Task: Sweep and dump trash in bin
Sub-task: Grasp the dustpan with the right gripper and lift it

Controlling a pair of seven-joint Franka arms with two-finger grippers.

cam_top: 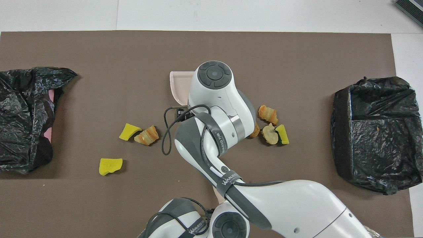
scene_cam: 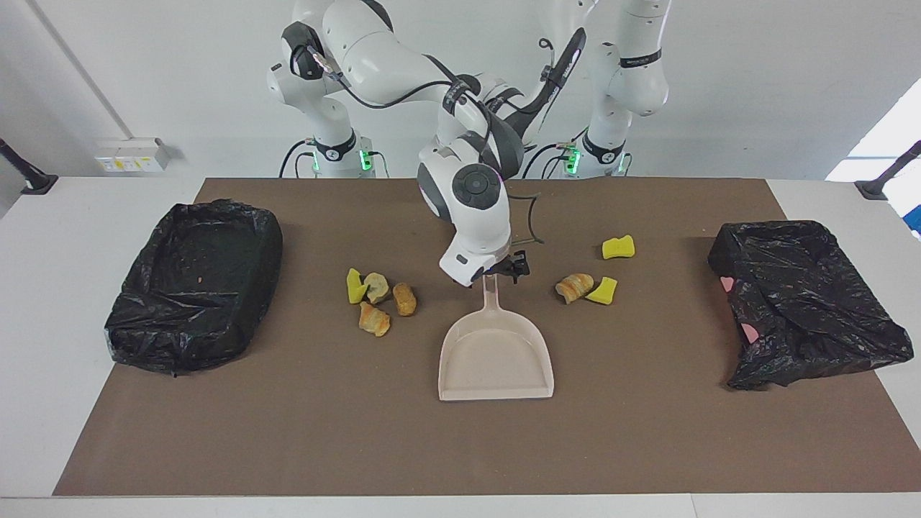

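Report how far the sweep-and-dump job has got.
Done: nothing; all seven scraps lie on the mat, four toward the right arm's end, three toward the left arm's.
In hand: right gripper over the dustpan handle.
Left: sweeping, dumping into a bin.
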